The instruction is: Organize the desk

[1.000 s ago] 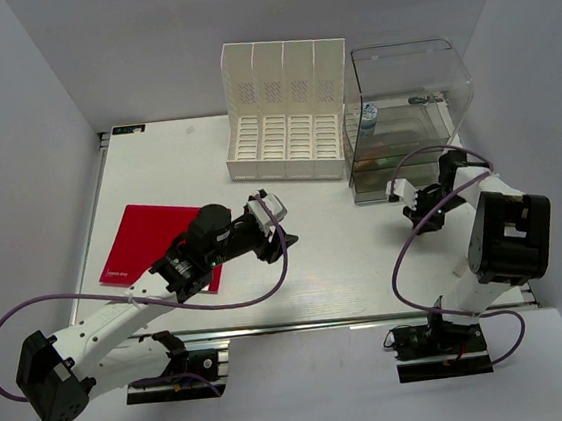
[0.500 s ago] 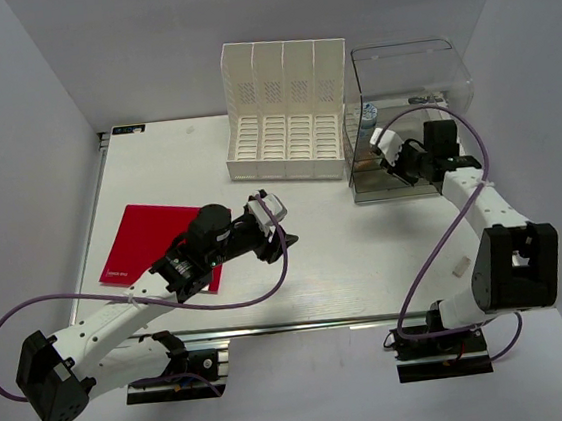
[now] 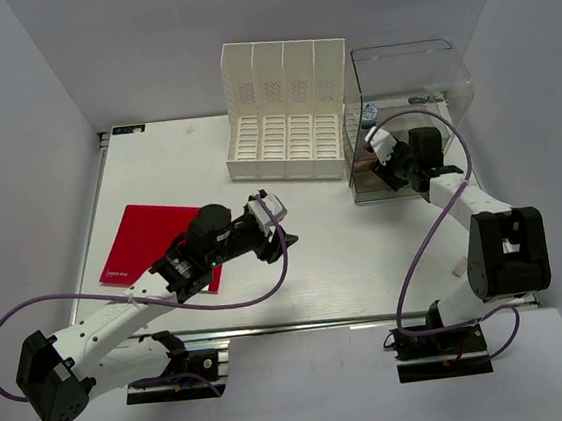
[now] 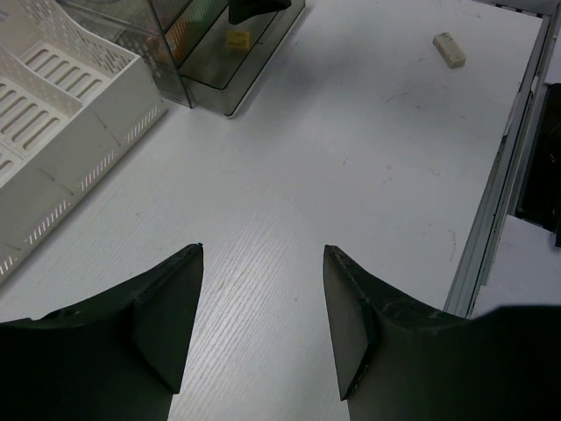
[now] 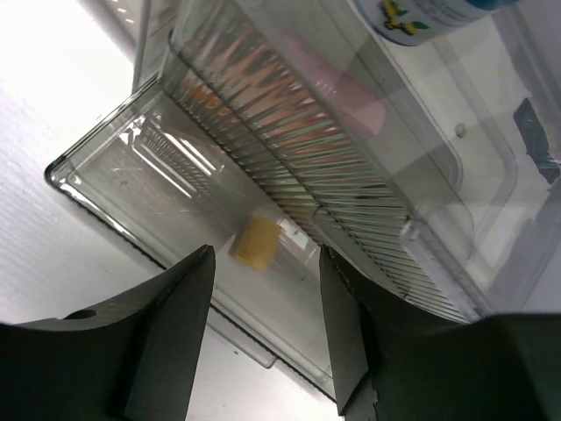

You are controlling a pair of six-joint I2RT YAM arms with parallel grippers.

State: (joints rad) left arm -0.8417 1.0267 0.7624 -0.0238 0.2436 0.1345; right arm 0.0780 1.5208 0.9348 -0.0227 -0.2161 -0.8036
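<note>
now, right pincer (image 5: 265, 254) spread above the yellow piece (image 5: 255, 242) in the clear tray (image 5: 105, 175), left pincer (image 4: 261, 254) spread over the white table (image 3: 346, 254) beneath both arms, and a careless retreat could snag the tray lip.

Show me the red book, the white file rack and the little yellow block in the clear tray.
red book (image 3: 138, 241): top external view, middle of its bare cover.
white file rack (image 3: 286, 137): top external view, slotted lower section.
yellow block (image 5: 257, 241): right wrist view, middle of its face.
</note>
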